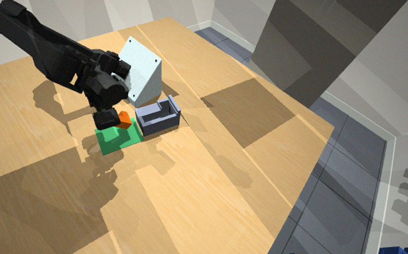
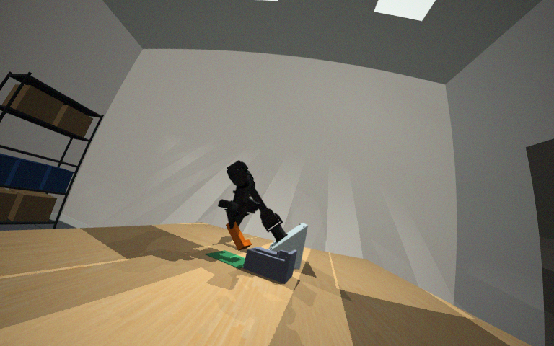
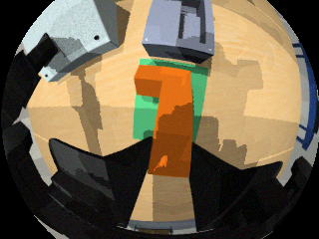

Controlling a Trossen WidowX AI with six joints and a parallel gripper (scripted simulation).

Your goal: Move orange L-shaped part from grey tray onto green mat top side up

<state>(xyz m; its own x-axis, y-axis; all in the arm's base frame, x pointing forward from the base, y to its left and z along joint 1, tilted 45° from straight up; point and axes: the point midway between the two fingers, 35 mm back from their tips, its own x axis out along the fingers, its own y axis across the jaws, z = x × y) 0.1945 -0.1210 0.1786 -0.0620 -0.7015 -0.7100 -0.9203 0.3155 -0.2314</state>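
Observation:
The orange L-shaped part [image 1: 124,119] [image 2: 237,236] [image 3: 174,110] is held by its straight end in my gripper [image 2: 231,225] [image 3: 170,143], which is shut on it. The part hangs steeply tilted above the green mat [image 1: 106,148] [image 2: 216,254] [image 3: 144,119], its L-shaped end lowest and toward the tray. In the top view my fingers are mostly hidden behind the wrist. The grey tray [image 1: 161,126] [image 2: 265,264] [image 3: 174,49] stands beside the mat, its pocket empty.
A pale slanted block [image 1: 140,69] [image 2: 297,240] [image 3: 75,35] with small dark holes stands on the wooden table [image 1: 190,184] [image 2: 163,310] behind the tray, close to my arm. The tray has a raised wall at its far end.

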